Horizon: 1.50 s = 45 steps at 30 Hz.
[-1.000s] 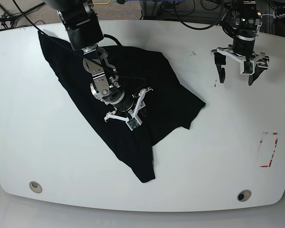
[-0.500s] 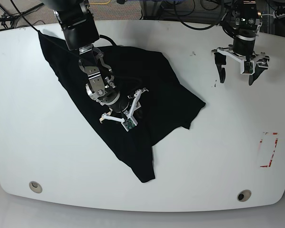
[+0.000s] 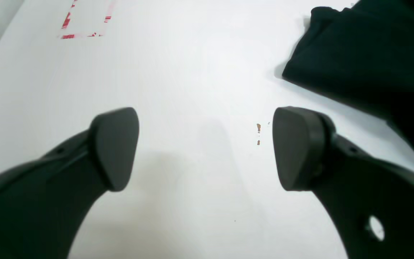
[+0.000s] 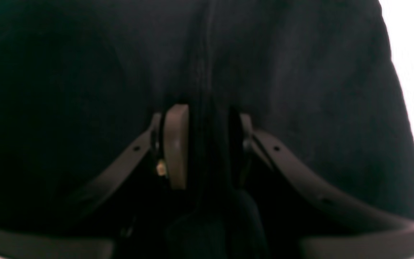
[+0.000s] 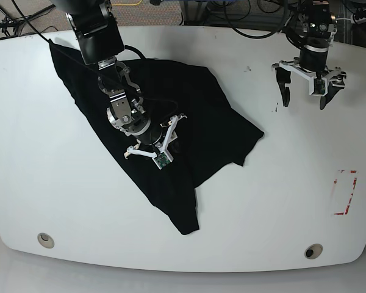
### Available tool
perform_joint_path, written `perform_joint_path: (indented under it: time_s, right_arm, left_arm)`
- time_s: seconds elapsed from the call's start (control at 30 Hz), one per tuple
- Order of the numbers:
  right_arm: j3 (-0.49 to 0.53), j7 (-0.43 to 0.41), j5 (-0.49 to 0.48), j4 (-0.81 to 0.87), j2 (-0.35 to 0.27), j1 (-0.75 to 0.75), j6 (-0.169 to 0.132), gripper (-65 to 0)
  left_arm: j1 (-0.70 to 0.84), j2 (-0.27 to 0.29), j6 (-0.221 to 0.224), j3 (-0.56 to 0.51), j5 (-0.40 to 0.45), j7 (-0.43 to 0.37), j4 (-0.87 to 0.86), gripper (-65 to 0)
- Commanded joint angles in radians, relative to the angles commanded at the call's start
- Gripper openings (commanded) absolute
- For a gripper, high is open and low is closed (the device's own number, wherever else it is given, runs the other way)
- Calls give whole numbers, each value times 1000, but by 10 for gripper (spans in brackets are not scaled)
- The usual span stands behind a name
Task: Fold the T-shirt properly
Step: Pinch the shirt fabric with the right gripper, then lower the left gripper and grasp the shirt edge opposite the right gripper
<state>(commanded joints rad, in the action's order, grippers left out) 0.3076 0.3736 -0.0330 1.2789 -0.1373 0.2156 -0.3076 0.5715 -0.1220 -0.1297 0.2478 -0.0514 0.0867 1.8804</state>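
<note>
My right gripper [image 5: 151,141], pinching a ridge of the T-shirt [image 5: 195,116] at centre-left of the base view, has moved left over the last second (cloth barely shifted). Left gripper [image 5: 305,86] hangs wide open, upper right, idle.

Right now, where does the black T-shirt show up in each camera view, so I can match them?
Base: the T-shirt lies spread from upper left to centre of the white table.
Left wrist: only a corner shows at upper right, beyond the open left gripper.
Right wrist: it fills the picture; the right gripper pinches a fold.
Shared landmark: the white table.
</note>
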Motion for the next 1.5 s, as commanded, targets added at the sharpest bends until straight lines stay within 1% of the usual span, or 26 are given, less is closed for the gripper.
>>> perform_joint_path:
  time_s: [0.07,0.1,0.13,0.17,0.23,0.27,0.3,0.33,0.43,0.5,0.6,0.7,0.8,0.9,1.07,1.23,1.43,1.5]
  right_arm:
    - [0,-2,0,-18,0,3,0,-537]
    - [0,-2,0,-26,0,6,0,-585]
    - [0,-2,0,-29,0,6,0,-607]
    - [0,-2,0,-32,0,6,0,-650]
    - [0,-2,0,-32,0,6,0,-650]
    - [0,-2,0,-31,0,6,0,-650]
    - [0,-2,0,-31,0,6,0,-648]
    - [0,0,0,-29,0,6,0,-650]
    - [-5,6,0,3,-5,5,2,-650]
    - [-23,8,0,34,-18,-2,2,-650]
    - [-49,21,-2,80,-20,-18,2,-650]
    - [-68,51,0,127,-20,-25,-3,-650]
    - [-80,66,0,175,-21,-31,-3,-650]
    - [-86,89,0,219,-23,-34,-3,-650]
    - [-86,123,0,292,-26,-46,-3,-650]
    - [-86,155,0,384,-49,-64,0,-650]
    - [-91,166,2,468,-58,-81,2,-650]
    - [-115,175,2,499,-64,-91,2,-650]
  left_arm:
    - [-2,0,0,0,0,0,0,-103]
    - [-2,0,0,0,0,0,0,-103]
    - [-3,0,0,0,0,0,0,-106]
    - [-3,0,0,-2,0,2,0,-106]
    - [-14,-6,0,-5,0,21,3,-106]
    - [-26,-17,0,-6,-2,52,5,-106]
    - [-31,-20,-2,-6,-3,63,5,-106]
    - [-49,-26,-2,-6,-6,106,5,-104]
    - [-107,-23,-2,-5,-6,183,5,-103]
    - [-138,-21,-2,-5,-6,219,6,-101]
    - [-176,-21,-2,-6,-8,265,6,-100]
    - [-230,-11,-2,-28,-8,301,2,-68]
    - [-279,-2,-2,-51,-8,336,-2,-15]
    - [-318,2,-2,-80,-8,368,-11,-8]
    - [-374,2,-2,-150,-8,382,-61,-8]
    - [-425,9,-2,-195,-8,382,-138,-10]
    - [-460,41,-2,-204,-8,382,-215,-11]
    - [-462,43,-2,-206,-8,382,-235,-11]
